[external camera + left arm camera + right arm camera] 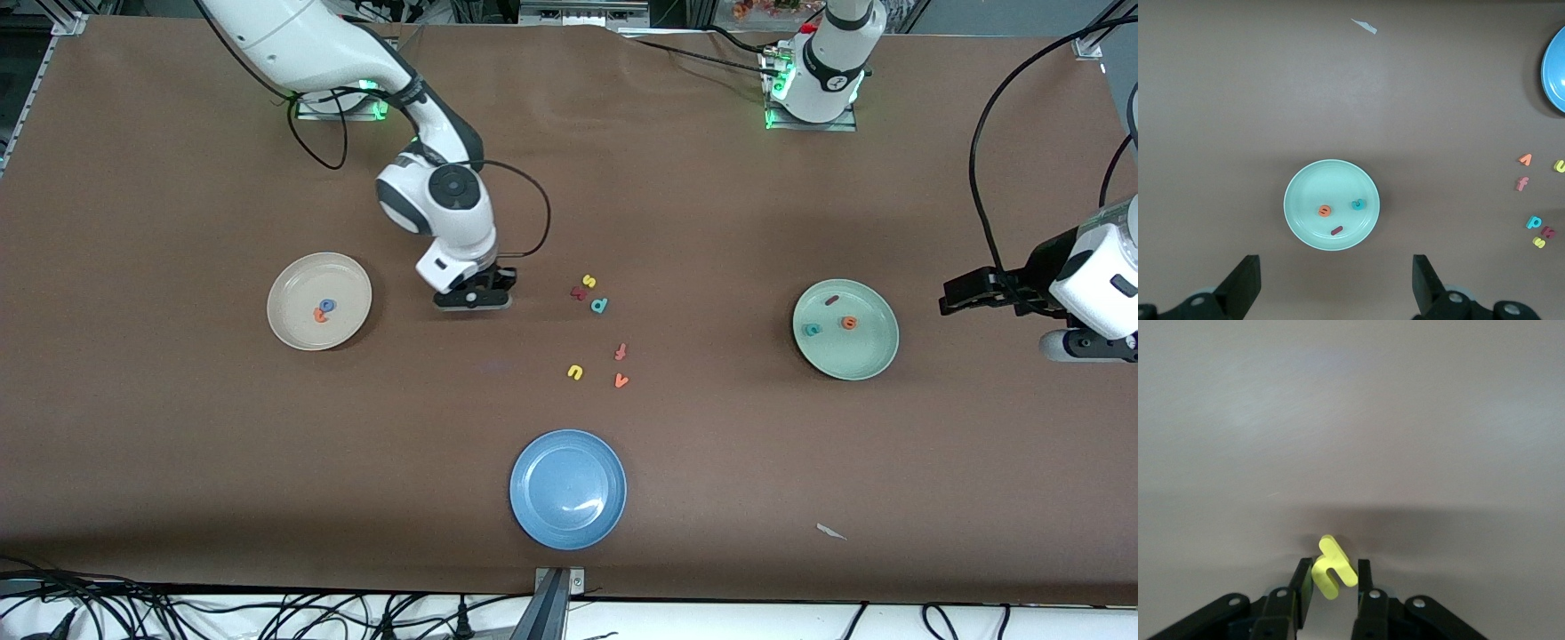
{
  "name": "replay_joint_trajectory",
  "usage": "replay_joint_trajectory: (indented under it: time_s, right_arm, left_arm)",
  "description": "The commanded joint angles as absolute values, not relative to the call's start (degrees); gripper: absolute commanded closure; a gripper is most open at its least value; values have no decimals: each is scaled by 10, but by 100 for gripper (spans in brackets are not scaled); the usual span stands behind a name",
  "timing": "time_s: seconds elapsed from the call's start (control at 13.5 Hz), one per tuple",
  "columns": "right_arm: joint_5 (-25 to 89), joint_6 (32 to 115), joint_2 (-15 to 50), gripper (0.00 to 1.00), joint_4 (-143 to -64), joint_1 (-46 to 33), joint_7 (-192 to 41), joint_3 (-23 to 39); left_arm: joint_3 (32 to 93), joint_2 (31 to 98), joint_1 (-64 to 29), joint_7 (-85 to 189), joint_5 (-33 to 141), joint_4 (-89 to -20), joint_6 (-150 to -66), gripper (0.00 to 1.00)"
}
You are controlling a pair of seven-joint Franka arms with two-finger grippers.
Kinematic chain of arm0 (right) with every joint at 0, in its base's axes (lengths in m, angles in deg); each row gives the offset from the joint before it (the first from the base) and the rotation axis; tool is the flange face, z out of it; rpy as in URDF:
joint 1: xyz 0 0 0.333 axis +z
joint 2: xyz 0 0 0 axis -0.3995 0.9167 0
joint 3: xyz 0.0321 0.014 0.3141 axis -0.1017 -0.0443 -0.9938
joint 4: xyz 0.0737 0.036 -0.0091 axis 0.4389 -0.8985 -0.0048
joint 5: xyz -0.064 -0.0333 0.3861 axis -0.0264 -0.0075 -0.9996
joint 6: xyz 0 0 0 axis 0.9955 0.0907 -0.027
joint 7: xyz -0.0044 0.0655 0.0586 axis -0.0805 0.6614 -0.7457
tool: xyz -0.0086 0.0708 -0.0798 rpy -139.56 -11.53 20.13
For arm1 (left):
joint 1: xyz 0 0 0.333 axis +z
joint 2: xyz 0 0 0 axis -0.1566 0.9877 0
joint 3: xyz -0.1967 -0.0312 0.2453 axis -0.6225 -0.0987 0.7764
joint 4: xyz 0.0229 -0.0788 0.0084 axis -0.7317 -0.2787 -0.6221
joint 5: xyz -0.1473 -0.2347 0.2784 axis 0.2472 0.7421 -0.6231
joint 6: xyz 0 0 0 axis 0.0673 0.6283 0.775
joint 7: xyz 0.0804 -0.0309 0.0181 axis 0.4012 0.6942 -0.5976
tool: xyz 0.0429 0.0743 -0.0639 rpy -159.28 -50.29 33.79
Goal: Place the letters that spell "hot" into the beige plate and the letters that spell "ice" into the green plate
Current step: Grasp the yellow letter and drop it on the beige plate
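Yellow "h", beige plate, green plate

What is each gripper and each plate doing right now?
right gripper: shut on the yellow h, low over the table.
left gripper: open, empty, waiting above the green plate.
green plate: holds i, c, e.
beige plate: holds o, t.
blue plate: empty.

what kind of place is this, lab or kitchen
Most likely a robotics lab: two arms bolted to a brown-covered table, loose cables along its edge, and foam letters beside plates as test props.
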State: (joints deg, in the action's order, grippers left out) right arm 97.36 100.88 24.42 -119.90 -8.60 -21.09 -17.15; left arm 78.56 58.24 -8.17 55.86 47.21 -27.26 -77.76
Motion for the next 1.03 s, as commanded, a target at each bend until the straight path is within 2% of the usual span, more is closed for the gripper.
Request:
replay_joint_trajectory:
  time_s: [0.0, 0.37, 0.59, 0.66, 0.74, 0.81, 0.96]
  right_arm:
    - [976, 962, 169, 85, -1247, -141, -312, -178]
    - [974, 937, 89, 84, -1324, -265, -531, -179]
    - [925, 937, 71, 80, -1351, -283, -561, -178]
    - [908, 937, 72, 70, -1351, -283, -561, -179]
    - [891, 937, 73, 50, -1351, -283, -561, -178]
    - [884, 937, 73, 0, -1352, -283, -560, -177]
    - [884, 937, 72, 0, -1352, -283, -561, -176]
  left_arm:
    - [791, 568, -86, 573, 479, -290, -783, 0]
    - [790, 568, -86, 573, 479, -290, -782, 0]
    - [791, 568, -85, 573, 479, -290, -782, 0]
    - [790, 568, -85, 573, 479, -290, -781, 1]
    - [790, 568, -85, 573, 479, -290, -781, 1]
    - [790, 568, -85, 573, 479, -290, -781, 1]
    - [790, 568, -85, 573, 479, -290, -780, 1]
